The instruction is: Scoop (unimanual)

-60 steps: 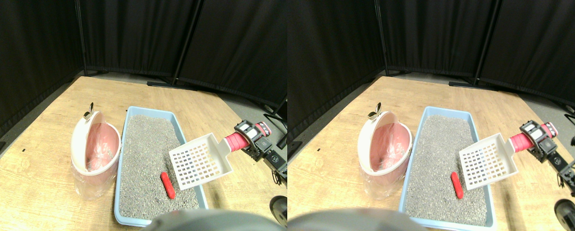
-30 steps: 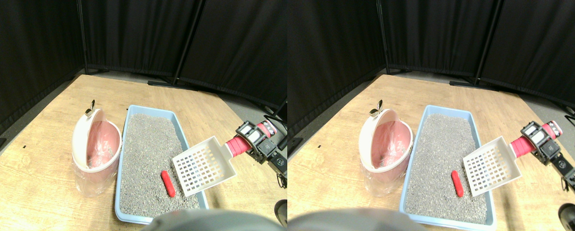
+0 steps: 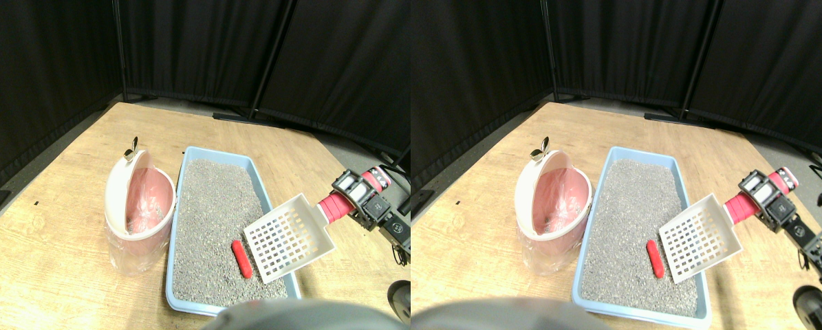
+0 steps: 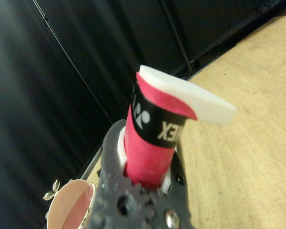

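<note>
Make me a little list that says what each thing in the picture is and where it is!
tray: blue litter tray full of grey litter, on the wooden table
red thing: small red piece lying on the litter, near the front
scoop: white slotted scoop tilted over the tray's right edge, just right of the red thing, empty
handle: red-wrapped handle
gripper: right gripper shut on the handle
bin: pink bin with its lid up, left of the tray
backdrop: black curtains

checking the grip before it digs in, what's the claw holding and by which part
The right claw holds the white litter scoop by its red-wrapped handle, near the handle's far end.
</note>
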